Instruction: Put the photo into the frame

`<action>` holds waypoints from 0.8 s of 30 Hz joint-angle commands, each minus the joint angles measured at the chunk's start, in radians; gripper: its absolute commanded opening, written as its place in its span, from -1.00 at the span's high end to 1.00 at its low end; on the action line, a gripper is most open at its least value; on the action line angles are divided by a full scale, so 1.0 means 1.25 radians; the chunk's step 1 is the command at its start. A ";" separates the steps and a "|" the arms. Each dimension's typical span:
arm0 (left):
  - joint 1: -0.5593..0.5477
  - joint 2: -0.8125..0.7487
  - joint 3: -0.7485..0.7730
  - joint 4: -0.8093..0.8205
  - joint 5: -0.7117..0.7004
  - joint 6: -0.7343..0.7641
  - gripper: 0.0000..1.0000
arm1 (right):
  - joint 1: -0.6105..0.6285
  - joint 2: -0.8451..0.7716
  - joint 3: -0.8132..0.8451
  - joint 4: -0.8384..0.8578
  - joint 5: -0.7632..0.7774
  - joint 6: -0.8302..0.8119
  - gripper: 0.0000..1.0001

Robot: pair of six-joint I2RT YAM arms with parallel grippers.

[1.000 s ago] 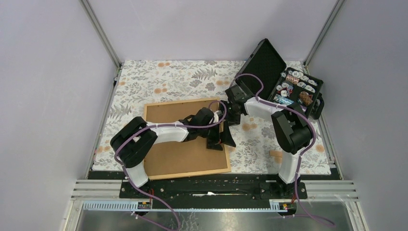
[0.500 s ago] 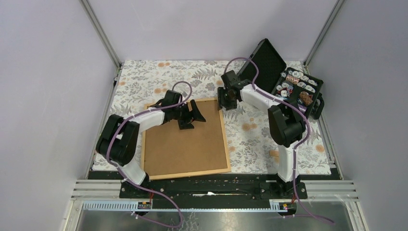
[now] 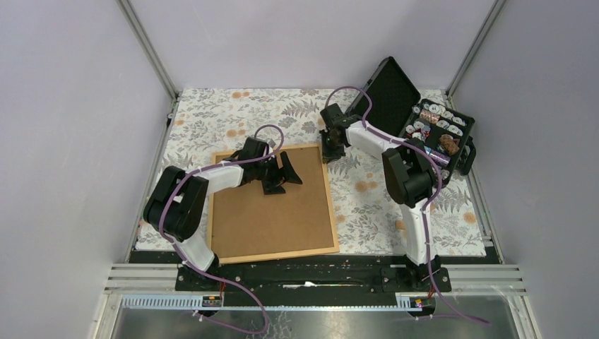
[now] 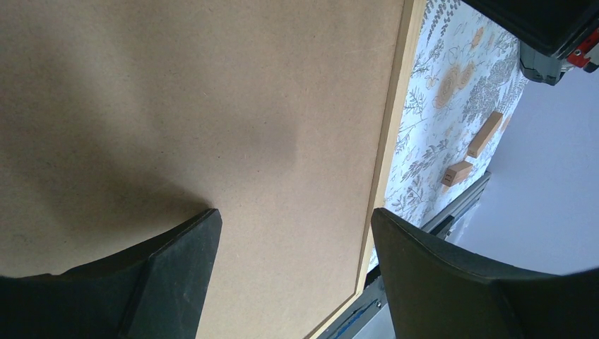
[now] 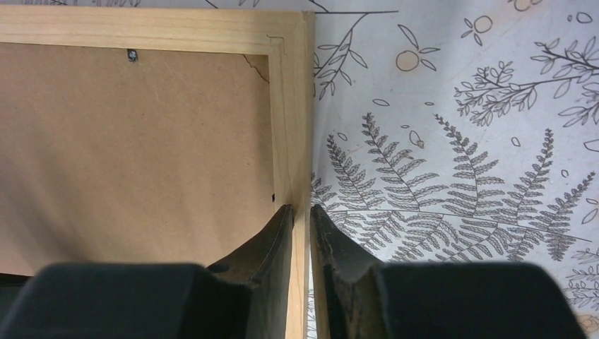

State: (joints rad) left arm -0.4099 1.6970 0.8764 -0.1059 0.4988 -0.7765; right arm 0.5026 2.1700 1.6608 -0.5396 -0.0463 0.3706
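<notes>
The frame (image 5: 141, 28) is laid face down on the tabletop (image 5: 459, 176) with the backing board (image 4: 176, 106) seated in it; the photo is not seen. The right pincer (image 5: 301, 208) is pinched on the frame's right rail near the far corner, while the left pincer (image 4: 293, 219) is held spread above the board. Were the rail lifted by so thin a hold, it could be dropped — or the board tipped out.
</notes>
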 commanded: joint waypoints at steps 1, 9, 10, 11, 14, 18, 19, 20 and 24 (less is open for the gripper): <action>-0.001 0.009 -0.030 -0.003 -0.039 0.023 -0.67 | -0.003 0.041 0.026 -0.021 -0.009 -0.006 0.57; 0.000 0.018 -0.033 -0.002 -0.040 0.024 -0.67 | -0.003 0.061 0.018 -0.027 -0.055 -0.002 0.57; -0.001 0.017 -0.034 -0.001 -0.041 0.024 -0.67 | -0.003 0.061 0.015 -0.027 -0.058 -0.001 0.58; -0.001 0.018 -0.035 -0.001 -0.041 0.024 -0.67 | -0.003 0.063 0.012 -0.027 -0.057 0.000 0.57; -0.001 0.022 -0.035 -0.001 -0.041 0.023 -0.67 | -0.002 0.075 0.019 -0.028 -0.059 0.001 0.57; -0.001 0.021 -0.040 0.003 -0.038 0.018 -0.66 | 0.002 0.089 0.026 -0.032 -0.062 0.006 0.57; -0.001 0.022 -0.040 0.003 -0.038 0.017 -0.66 | 0.003 0.092 0.027 -0.035 -0.060 0.007 0.57; -0.001 0.022 -0.040 0.004 -0.038 0.019 -0.66 | 0.005 0.095 0.027 -0.037 -0.057 0.006 0.57; -0.001 0.025 -0.038 0.004 -0.036 0.019 -0.66 | 0.015 0.112 0.037 -0.044 -0.058 0.013 0.55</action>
State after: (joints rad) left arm -0.4084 1.6962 0.8642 -0.0872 0.5018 -0.7792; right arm 0.4900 2.2082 1.7119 -0.5724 -0.1104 0.3721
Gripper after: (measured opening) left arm 0.831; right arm 0.220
